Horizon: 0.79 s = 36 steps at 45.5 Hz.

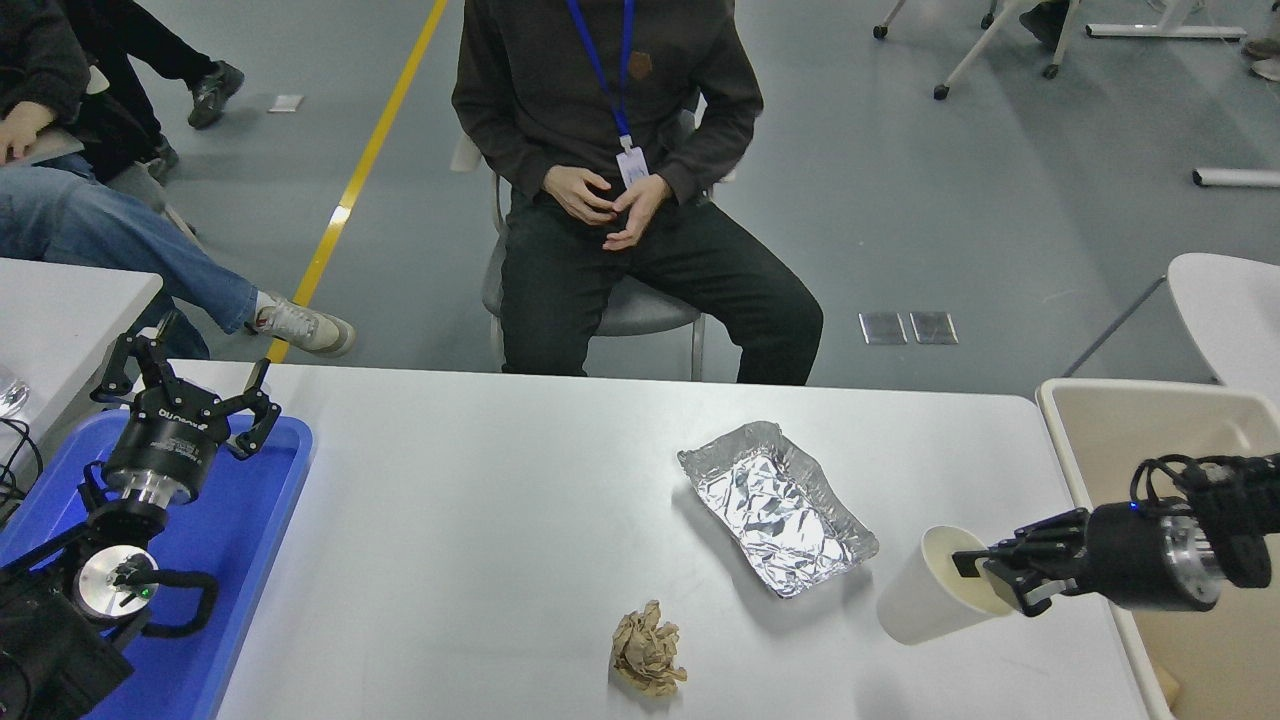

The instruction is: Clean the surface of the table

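Note:
The light grey-white table surface [480, 520] carries a crumpled brown paper ball [648, 650] near the front and a crinkled foil tray [778, 508] right of centre. My right gripper [985, 580] is shut on the rim of a white paper cup [925, 600] and holds it tilted above the table's right part, its mouth toward the gripper. My left gripper [185, 385] is open and parked over the blue tray [250, 560] at the lower left.
A beige plastic bin [1130, 430] stands off the table's right edge, behind my right arm. A person sits on a chair at the far side, hands [600, 200] in the lap. Another person's legs [120, 260] are at the upper left.

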Each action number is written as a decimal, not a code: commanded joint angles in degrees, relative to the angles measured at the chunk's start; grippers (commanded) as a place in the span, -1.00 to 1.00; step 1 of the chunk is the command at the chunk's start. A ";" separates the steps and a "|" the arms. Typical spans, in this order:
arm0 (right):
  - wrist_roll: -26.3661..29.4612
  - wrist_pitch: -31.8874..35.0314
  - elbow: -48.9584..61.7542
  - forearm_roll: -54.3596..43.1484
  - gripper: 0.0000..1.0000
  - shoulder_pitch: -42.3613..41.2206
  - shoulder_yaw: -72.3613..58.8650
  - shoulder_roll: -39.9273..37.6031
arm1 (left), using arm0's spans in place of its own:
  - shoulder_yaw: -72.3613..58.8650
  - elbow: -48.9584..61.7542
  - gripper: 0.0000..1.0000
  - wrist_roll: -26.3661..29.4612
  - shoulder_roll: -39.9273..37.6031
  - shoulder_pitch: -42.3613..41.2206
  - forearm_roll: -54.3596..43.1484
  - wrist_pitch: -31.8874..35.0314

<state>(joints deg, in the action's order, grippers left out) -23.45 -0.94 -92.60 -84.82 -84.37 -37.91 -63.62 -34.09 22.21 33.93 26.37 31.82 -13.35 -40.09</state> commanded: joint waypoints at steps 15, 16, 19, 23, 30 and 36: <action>-5.56 5.25 -0.38 -0.17 -1.00 -7.21 2.05 -16.97 | 0.08 -0.06 1.00 0.00 0.00 0.00 -0.01 0.01; -5.56 5.25 -0.12 -0.17 -1.00 -7.21 2.13 -17.24 | 0.08 -0.06 1.00 0.00 0.00 0.00 -0.01 0.01; -5.56 5.25 0.23 -0.25 -1.00 -7.21 2.22 -18.12 | -0.01 -0.06 1.00 0.00 0.00 0.00 -0.01 0.01; -5.56 5.07 1.46 -0.43 -1.00 -6.86 2.49 -18.56 | 0.08 0.03 1.00 0.00 0.00 0.00 0.00 0.01; -5.56 4.28 5.32 -0.52 -1.00 -6.24 2.49 -19.79 | 0.08 -0.06 1.00 0.00 0.00 0.00 0.08 0.01; -5.56 3.84 9.10 -0.43 -1.00 -5.81 2.49 -20.05 | 0.08 -0.06 1.00 0.00 0.00 0.00 0.00 0.01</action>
<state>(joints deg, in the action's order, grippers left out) -28.81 3.55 -88.93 -85.23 -90.75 -35.62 -82.02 -34.05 22.17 33.93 26.37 31.82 -13.36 -40.08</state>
